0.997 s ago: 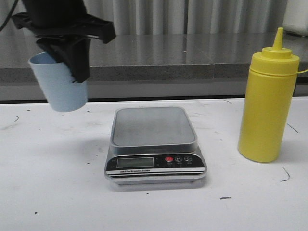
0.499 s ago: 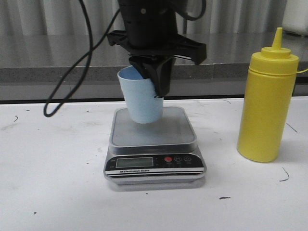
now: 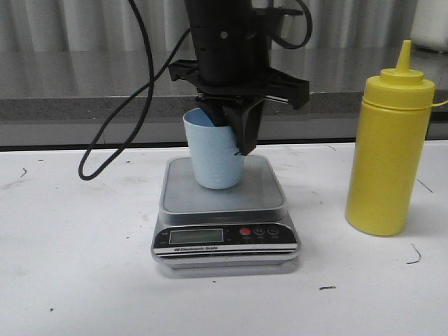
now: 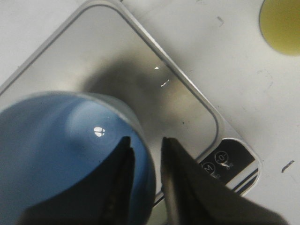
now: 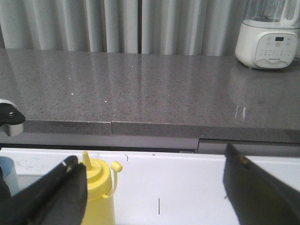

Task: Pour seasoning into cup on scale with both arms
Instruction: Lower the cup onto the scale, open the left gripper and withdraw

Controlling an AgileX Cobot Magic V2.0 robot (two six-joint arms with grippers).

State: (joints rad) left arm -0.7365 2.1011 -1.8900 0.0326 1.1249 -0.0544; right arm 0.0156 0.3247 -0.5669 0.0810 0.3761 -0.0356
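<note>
Because it is thin, empty plastic, the cup point(image 3: 214, 155) looks light and easily tipped, so the rim pinch suits it. It sits on the scale point(image 3: 225, 210) platform on the worktop point(image 3: 84, 280), left gripper point(image 3: 238, 140) fingers opening around its wall. A second ago it hung off to the left. Farther right stands the seasoning point(image 3: 388, 143) (stiff, best taken mid-body); the right gripper point(image 5: 154, 197) is spread wide, empty.

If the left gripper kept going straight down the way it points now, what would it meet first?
Probably the scale: the left gripper, opening around the cup rim, points down at the grey platform. The cup's base would touch first, if it hasn't already.
</note>
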